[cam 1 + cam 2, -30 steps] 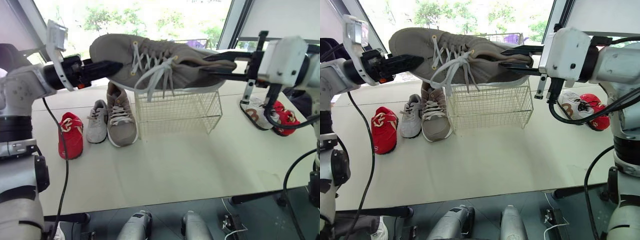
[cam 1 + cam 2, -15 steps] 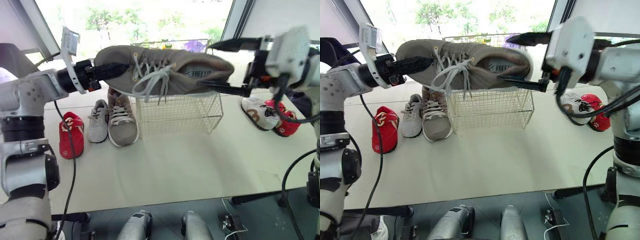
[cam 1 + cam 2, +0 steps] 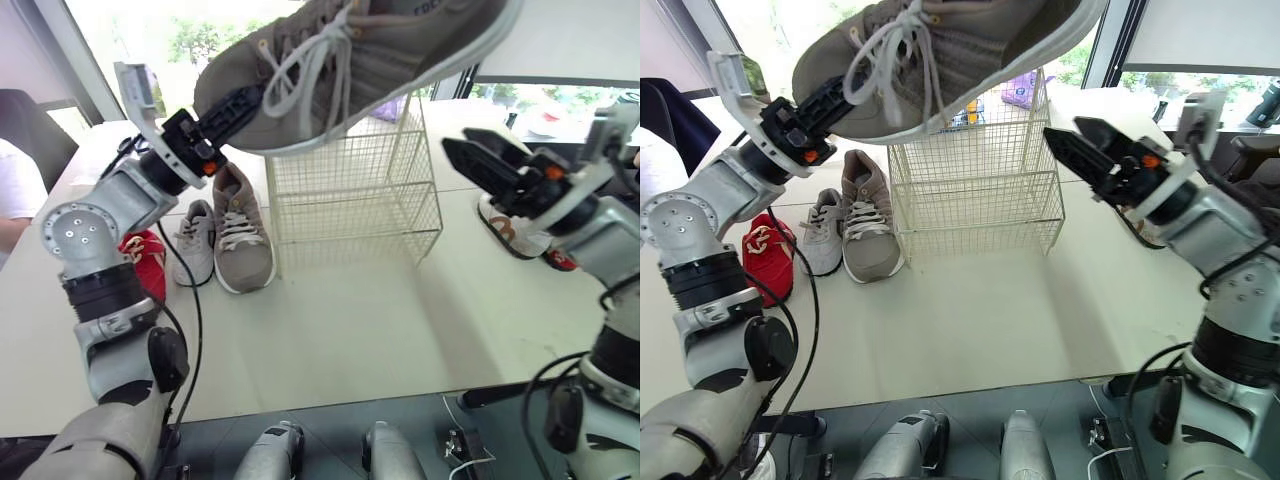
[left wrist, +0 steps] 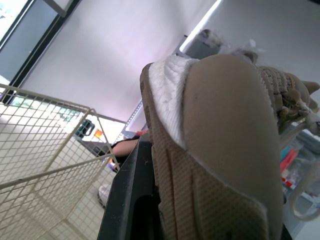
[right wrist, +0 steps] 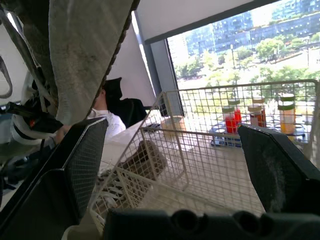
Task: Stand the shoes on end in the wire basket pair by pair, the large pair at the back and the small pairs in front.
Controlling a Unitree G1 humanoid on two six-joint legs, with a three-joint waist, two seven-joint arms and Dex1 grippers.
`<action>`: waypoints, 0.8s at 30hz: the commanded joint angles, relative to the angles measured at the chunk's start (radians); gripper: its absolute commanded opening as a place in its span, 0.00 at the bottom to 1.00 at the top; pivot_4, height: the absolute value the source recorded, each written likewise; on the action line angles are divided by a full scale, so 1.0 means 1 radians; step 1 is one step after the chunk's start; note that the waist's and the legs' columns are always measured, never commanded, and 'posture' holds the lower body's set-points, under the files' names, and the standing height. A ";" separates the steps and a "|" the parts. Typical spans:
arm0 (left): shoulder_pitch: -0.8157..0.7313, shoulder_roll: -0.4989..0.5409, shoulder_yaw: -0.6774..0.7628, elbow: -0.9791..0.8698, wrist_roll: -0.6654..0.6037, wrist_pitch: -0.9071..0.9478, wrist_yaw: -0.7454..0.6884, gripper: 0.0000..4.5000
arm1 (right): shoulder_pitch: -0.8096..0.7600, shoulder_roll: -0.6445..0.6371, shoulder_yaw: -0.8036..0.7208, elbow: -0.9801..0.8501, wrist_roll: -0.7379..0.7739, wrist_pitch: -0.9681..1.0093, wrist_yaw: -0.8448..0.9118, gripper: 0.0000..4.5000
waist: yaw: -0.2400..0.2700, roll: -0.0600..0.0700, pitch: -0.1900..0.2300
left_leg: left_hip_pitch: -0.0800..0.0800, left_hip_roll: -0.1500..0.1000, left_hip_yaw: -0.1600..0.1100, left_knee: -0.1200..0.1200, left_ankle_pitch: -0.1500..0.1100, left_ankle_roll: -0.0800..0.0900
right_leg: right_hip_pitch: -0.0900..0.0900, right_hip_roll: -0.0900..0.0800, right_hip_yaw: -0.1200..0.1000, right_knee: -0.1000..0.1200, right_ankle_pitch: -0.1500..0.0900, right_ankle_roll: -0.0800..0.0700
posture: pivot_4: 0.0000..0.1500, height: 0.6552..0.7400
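A large tan shoe (image 3: 380,50) hangs high over the white wire basket (image 3: 350,190), heel tilted up and laces dangling. My left gripper (image 3: 243,102) is shut on its toe end; the left wrist view shows the toe (image 4: 225,150) against a black finger (image 4: 130,200). My right gripper (image 3: 457,140) stands open to the right of the basket, below the shoe's heel and apart from it, with the basket (image 5: 200,150) showing between its fingers. The matching tan shoe (image 3: 240,235) lies on the table left of the basket.
A small grey shoe (image 3: 195,245) and a red shoe (image 3: 140,265) lie left of the tan one, the red one partly behind my left arm. A white-and-brown shoe (image 3: 500,225) and another red shoe (image 3: 560,262) lie at the right. A person's white sleeve (image 3: 15,190) shows at the far left.
My right gripper opened, let go of the shoe's heel and dropped away to the right. My left gripper closed on the toe and swung the shoe up, heel high.
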 commanded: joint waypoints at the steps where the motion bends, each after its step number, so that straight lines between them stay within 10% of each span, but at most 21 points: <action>1: -0.007 -0.009 0.011 -0.048 -0.055 -0.046 0.025 0.14 | -0.098 0.043 0.043 -0.005 0.008 -0.066 -0.025 0.99 | 0.001 0.000 0.000 | 0.000 0.000 0.000 0.000 0.000 0.000 | 0.000 0.000 0.000 0.000 0.000 0.000 | 1.00 1.00; 19: 0.123 -0.002 -0.113 -0.159 -0.018 -0.119 0.039 0.14 | -0.333 0.220 0.027 0.129 0.181 -0.161 -0.144 0.99 | 0.001 0.000 0.000 | 0.000 0.000 0.000 0.000 0.000 0.000 | -0.001 0.000 -0.001 0.000 0.000 0.000 | 1.00 1.00; 24: 0.156 0.020 -0.137 -0.185 -0.020 -0.126 0.032 0.14 | -0.361 0.230 0.007 0.160 0.223 -0.174 -0.157 0.61 | 0.003 0.000 0.000 | 0.000 0.000 0.000 0.000 0.000 0.000 | 0.000 0.000 -0.001 0.000 0.000 0.000 | 1.00 1.00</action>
